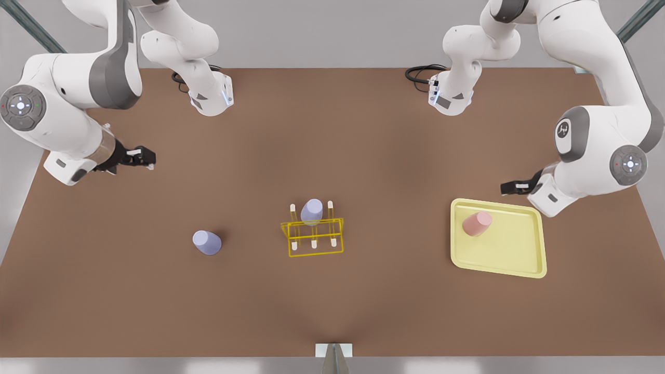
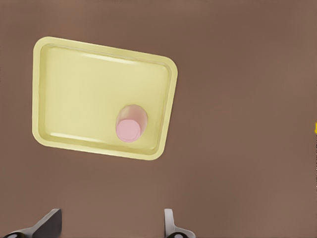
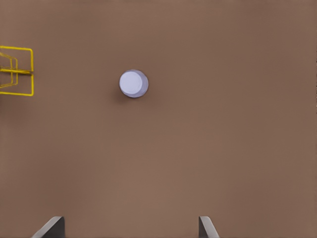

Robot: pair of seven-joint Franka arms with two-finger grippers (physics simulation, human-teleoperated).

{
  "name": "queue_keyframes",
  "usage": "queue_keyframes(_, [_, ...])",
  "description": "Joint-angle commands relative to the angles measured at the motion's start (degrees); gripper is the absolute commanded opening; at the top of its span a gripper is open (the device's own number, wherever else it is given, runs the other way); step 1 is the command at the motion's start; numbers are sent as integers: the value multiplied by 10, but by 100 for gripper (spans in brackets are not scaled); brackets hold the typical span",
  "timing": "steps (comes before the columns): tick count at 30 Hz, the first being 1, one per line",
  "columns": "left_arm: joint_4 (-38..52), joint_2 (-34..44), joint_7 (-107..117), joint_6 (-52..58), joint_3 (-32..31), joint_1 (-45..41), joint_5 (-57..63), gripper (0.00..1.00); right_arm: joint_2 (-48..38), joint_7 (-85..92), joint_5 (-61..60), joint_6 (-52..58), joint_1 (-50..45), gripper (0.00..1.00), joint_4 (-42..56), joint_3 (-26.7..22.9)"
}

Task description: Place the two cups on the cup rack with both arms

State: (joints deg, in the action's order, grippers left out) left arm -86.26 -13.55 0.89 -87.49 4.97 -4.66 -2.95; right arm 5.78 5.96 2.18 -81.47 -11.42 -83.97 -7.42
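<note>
Above tray (image 2: 49, 89), left gripper (image 2: 111, 225) hung wide over pink cup (image 2: 130, 128); right gripper (image 3: 131, 227) wide over lavender cup (image 3: 133, 83) on counter (image 1: 156, 301) beside rack (image 1: 315, 236). Cups likely light, slick; I'd grip mid-wall.

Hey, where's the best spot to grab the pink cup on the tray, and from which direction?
Grip the pink cup across its round tapered wall, coming straight down from above. It stands upside down on the pale-yellow tray, closed base up, so there is no rim to pinch, and the tray's raised edge hinders a low side approach. The left hand hovers nearby, open.
</note>
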Motion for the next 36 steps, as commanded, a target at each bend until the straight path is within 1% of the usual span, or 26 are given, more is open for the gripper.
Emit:
queue_keyframes(1, [0,0,33,-67,0,0,-4,100,0,37,-1,-50,-1,100,-2,0])
queue_keyframes(3, [-19,-9,33,-70,0,0,-3,100,16,38,6,-57,-3,100,-2,1])
queue_keyframes(4, [-91,-15,33,-122,12,1,2,100,55,38,7,-80,-7,100,1,6])
queue_keyframes(5, [-170,-16,35,-231,13,1,2,100,91,35,5,-112,-33,100,6,7])
queue_keyframes(6, [-220,-27,35,-309,13,2,1,100,151,34,-2,-161,-35,100,24,7])
queue_keyframes(7, [-261,-31,35,-363,13,2,-1,100,186,31,-4,-220,-36,100,23,7])
queue_keyframes(9, [-276,-48,35,-394,11,2,-2,100,225,-29,-25,-261,-37,100,23,7])
queue_keyframes(10, [-277,-60,34,-403,11,2,-2,100,238,-29,-27,-284,-35,100,21,7])
queue_keyframes(11, [-302,-66,34,-436,11,2,-1,100,247,-32,-39,-304,-37,100,15,7])
queue_keyframes(15, [-306,-90,34,-473,11,2,-1,100,252,-32,-67,-393,-35,100,-45,7])
queue_keyframes(17, [-305,-103,34,-489,11,2,-1,100,269,-38,-89,-425,-33,100,-52,7])
queue_keyframes(21, [-305,-120,34,-490,11,2,-1,100,280,-38,-105,-448,-16,100,-74,7])
queue_keyframes(26, [-306,-129,34,-481,11,1,-1,100,275,-35,-105,-448,-11,100,-103,7])
queue_keyframes(27, [-305,-130,35,-481,11,1,-2,86,275,-35,-105,-448,-8,100,-109,7])
queue_keyframes(28, [-305,-130,35,-482,11,1,-2,82,276,-35,-104,-449,-6,100,-114,7])
queue_keyframes(30, [-305,-130,35,-483,10,2,-2,82,277,-35,-104,-456,-6,100,-122,7])
queue_keyframes(32, [-305,-130,34,-485,10,1,-1,82,277,-35,-104,-489,-7,100,-146,7])
queue_keyframes(36, [-302,-131,37,-485,10,1,-1,82,278,-35,-104,-523,-9,100,-168,7])
